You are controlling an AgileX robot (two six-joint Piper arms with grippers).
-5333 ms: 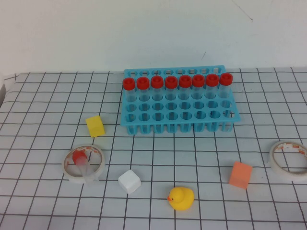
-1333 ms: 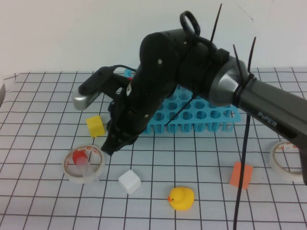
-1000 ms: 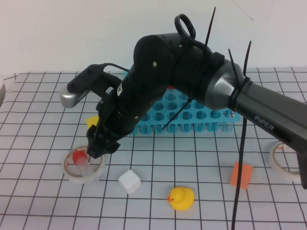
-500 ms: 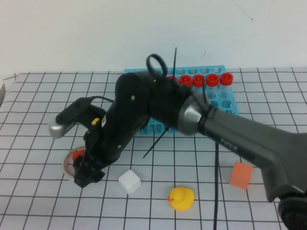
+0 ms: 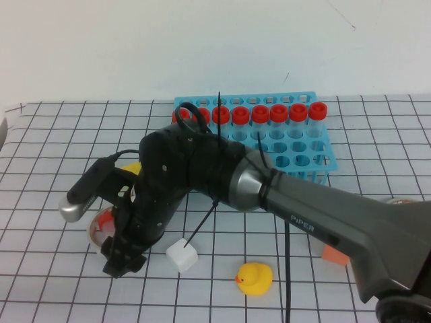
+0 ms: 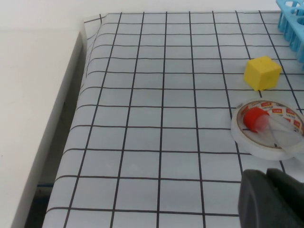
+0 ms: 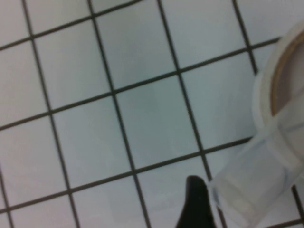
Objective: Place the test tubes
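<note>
My right gripper (image 5: 124, 259) just edged slightly lower at the loose test tube (image 6: 266, 126) lying across the tape roll (image 6: 254, 148). Can't tell whether it's spread or clenched. Pickup's next, I reckon. Left gripper (image 6: 267, 190) sits clenched, parked by the bench's left edge.
</note>
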